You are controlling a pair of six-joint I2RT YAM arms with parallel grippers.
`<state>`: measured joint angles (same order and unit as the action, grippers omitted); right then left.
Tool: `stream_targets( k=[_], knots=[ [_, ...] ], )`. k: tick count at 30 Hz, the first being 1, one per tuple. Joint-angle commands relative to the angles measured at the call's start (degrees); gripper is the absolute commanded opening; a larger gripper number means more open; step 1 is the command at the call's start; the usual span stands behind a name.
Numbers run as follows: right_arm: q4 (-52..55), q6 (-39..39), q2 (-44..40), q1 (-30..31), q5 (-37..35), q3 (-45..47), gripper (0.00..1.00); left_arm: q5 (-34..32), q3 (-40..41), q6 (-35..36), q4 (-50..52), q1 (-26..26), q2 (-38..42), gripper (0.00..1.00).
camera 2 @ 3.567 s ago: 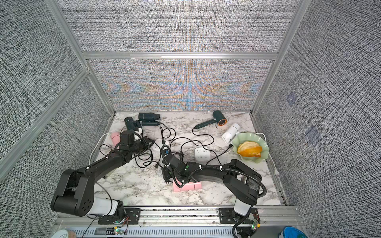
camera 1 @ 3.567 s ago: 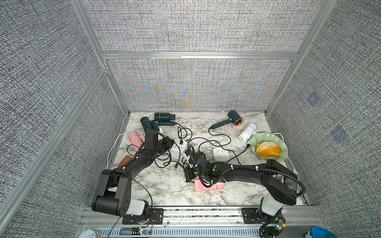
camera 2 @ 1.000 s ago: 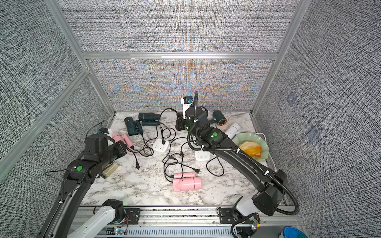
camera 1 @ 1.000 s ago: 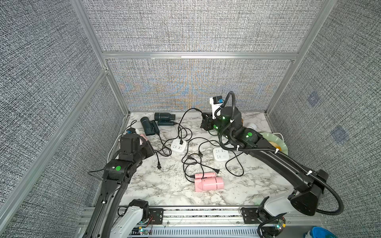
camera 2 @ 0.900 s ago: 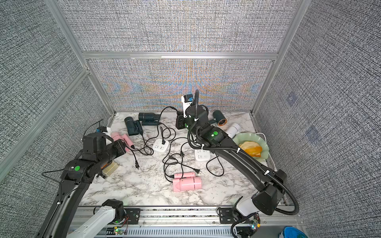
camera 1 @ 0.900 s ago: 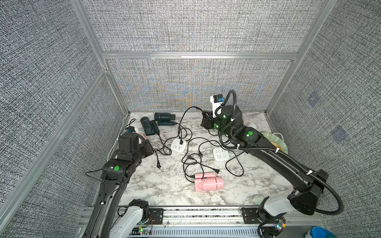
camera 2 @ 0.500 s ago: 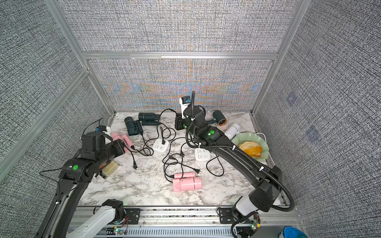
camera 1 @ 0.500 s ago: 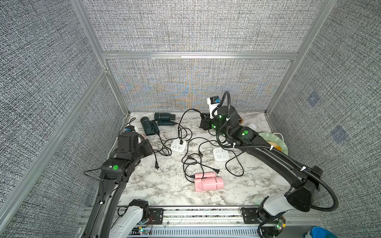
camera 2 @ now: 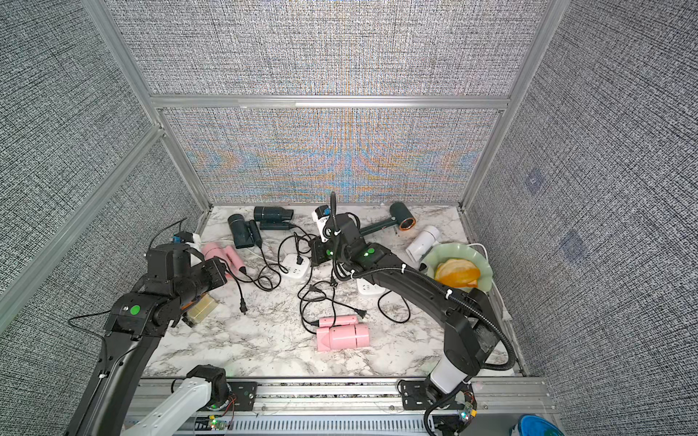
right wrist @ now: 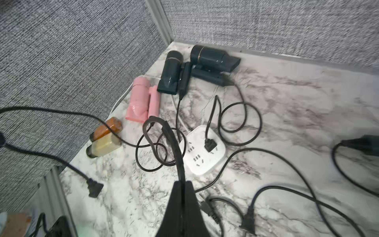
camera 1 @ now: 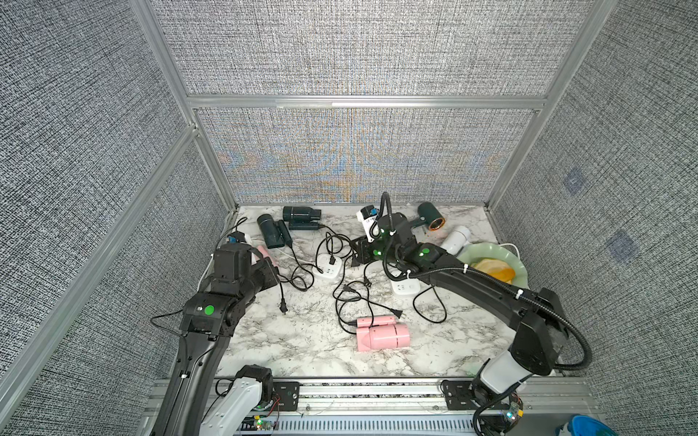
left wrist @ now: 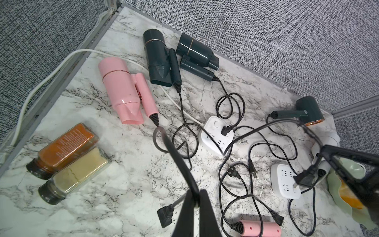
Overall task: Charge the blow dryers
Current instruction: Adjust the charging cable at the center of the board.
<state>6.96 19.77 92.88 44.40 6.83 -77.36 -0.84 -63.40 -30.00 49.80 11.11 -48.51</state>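
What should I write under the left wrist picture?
A pink blow dryer and a white power strip among tangled black cords.

The two top cameras are sitting side by side high over the front rail (camera 1: pixel 377 385), looking down toward the back wall (camera 1: pixel 359 158) and taking in the whole marble table (camera 1: pixel 302 339). Each wrist camera is riding close above the table, sighting along its own fingers. The left gripper (left wrist: pixel 170 147) view is facing the back wall and the right gripper (right wrist: pixel 171 139) view the back left corner, both sharing the power strip (left wrist: pixel 215 133) and pink dryer (left wrist: pixel 121 88).
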Motion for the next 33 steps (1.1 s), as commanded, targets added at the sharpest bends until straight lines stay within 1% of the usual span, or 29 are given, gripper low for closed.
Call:
stream_targets(
  k=[1,5,6,7,8,12,15,19,24,27,30,33],
  knots=[
    [-5.4,1.5,1.7,2.0,6.9,1.2,0.05,1.5,3.2,0.4,-2.1,-0.1,0.5,0.01],
    [-5.1,2.5,4.5,3.4,4.7,0.6,0.05,0.9,3.5,0.4,-1.5,0.0,0.4,0.01],
    [-3.1,4.4,6.6,4.2,-0.4,-0.6,0.05,-0.2,3.0,0.2,-0.5,-0.2,0.4,0.01],
    [-0.3,8.7,7.8,4.3,-12.1,-0.2,0.05,-2.3,2.4,0.5,0.5,-0.5,0.5,0.01],
    [0.5,9.4,6.2,4.2,-17.1,1.1,0.05,-2.6,3.9,0.6,-0.3,-1.1,0.1,0.01],
    [2.6,9.6,2.9,3.2,-22.4,2.9,0.04,-2.2,7.1,0.7,-3.0,-2.5,-0.7,0.0],
    [2.2,8.7,-0.5,1.6,-23.0,5.0,0.04,-0.4,10.1,0.7,-5.6,-4.3,-1.1,0.0],
    [1.3,6.6,-4.5,0.4,-22.4,7.5,0.05,3.8,14.2,0.0,-9.6,-5.9,-2.4,0.0],
    [1.6,5.5,-8.4,-0.7,-23.3,9.2,0.04,5.6,19.0,-0.9,-13.6,-6.4,-4.4,0.0],
    [1.2,4.8,-10.5,-0.9,-23.4,9.8,0.05,4.8,21.4,-1.5,-15.5,-6.4,-5.9,0.0],
    [0.6,3.9,-12.1,-0.9,-22.8,10.3,0.05,6.3,24.2,-2.6,-18.5,-6.4,-7.2,0.04],
    [-0.5,3.0,-13.5,-0.9,-21.7,10.8,0.05,7.4,26.2,-4.3,-21.5,-6.4,-9.1,0.06]
  ],
)
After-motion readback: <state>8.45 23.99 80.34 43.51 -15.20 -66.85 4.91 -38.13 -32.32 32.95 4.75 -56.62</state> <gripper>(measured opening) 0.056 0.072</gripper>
